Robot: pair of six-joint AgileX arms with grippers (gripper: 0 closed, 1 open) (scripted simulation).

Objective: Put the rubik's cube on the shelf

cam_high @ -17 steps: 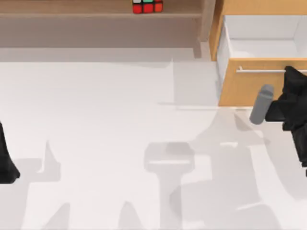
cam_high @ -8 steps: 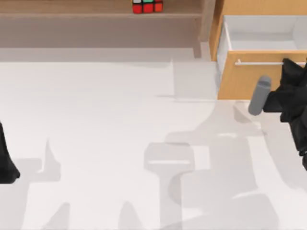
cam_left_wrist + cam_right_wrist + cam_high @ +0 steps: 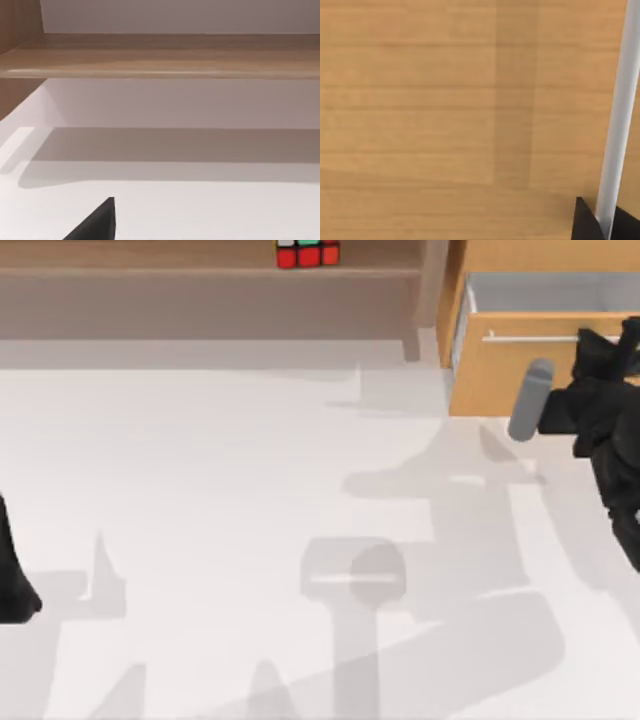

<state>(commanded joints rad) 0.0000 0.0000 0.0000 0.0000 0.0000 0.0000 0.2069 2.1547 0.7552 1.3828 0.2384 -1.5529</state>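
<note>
While the left arm sits parked at the far left edge of the top view, its gripper shows as a dark shape low beside the frame border, and whether its fingers are apart or together cannot be told. A black fingertip pokes into the bottom of the left wrist view, over bare white table.

Along the upper edge of the top view runs the shelf, a long light-brown board with a pale upright post at its right end. The rubik's cube rests on this board, right of its middle and well left of the post, with red and green stickers facing up. The left wrist view shows the same board from low down, with shaded open space beneath it.

Most of the white table lies bare across the centre of the top view, crossed by soft grey shadows.

At the upper right stands the orange-wood drawer cabinet, its drawer pulled out only a little. The right gripper is at the metal bar handle, near the right edge. In the right wrist view the bar runs between the two black fingertips, which close around it against the wooden drawer front.
</note>
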